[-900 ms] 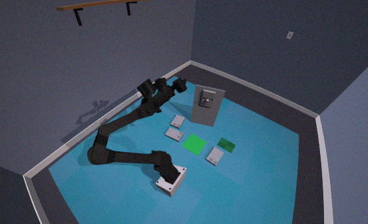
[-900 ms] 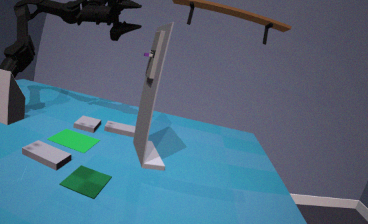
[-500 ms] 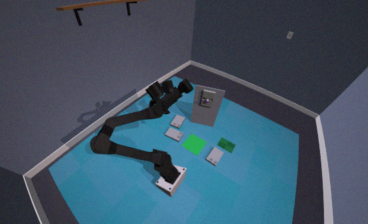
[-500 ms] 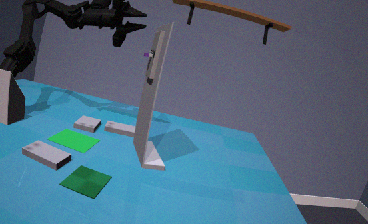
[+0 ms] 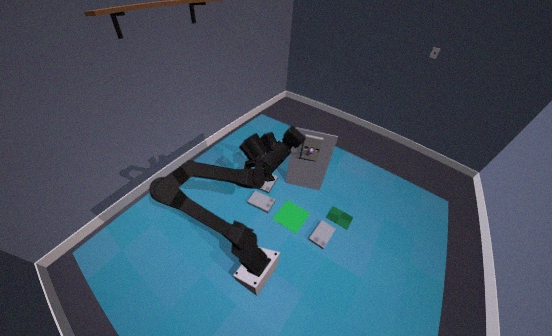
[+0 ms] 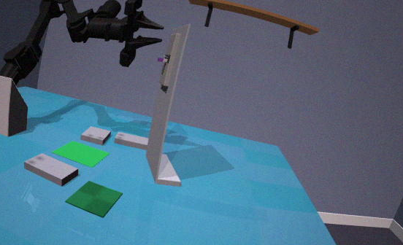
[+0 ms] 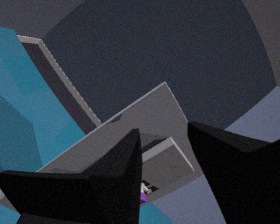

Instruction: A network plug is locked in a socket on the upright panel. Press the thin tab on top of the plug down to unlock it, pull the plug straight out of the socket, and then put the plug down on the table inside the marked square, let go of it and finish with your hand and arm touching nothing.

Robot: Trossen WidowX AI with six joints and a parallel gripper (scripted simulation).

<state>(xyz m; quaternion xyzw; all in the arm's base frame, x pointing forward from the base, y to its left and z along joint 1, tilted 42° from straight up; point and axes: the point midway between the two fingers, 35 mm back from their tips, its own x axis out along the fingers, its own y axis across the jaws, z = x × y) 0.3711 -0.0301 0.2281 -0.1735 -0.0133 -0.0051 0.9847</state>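
Observation:
The plug (image 5: 311, 150) (image 6: 160, 59) (image 7: 143, 198) shows as a small purple piece standing out from the socket block (image 6: 169, 69) (image 7: 166, 161) on the upright grey panel (image 5: 303, 175) (image 6: 158, 127) (image 7: 153, 112). The tab is too small to make out. My gripper (image 6: 163, 33) (image 7: 164, 132) is partly open with nothing between its fingers. Its fingertips are in front of the panel's upper part, above the plug and apart from it. In the wrist view the left finger partly hides the plug. A bright green square (image 5: 291, 216) (image 6: 80, 154) and a dark green square (image 5: 339, 217) (image 6: 94, 198) lie on the table.
Three flat pale blocks lie on the table: one beside the panel's foot (image 6: 131, 140), one (image 5: 261, 201) (image 6: 95, 135) beside the bright square, and one (image 5: 322, 234) (image 6: 51, 168) between the squares' near sides. A wooden shelf (image 6: 254, 12) is on the wall.

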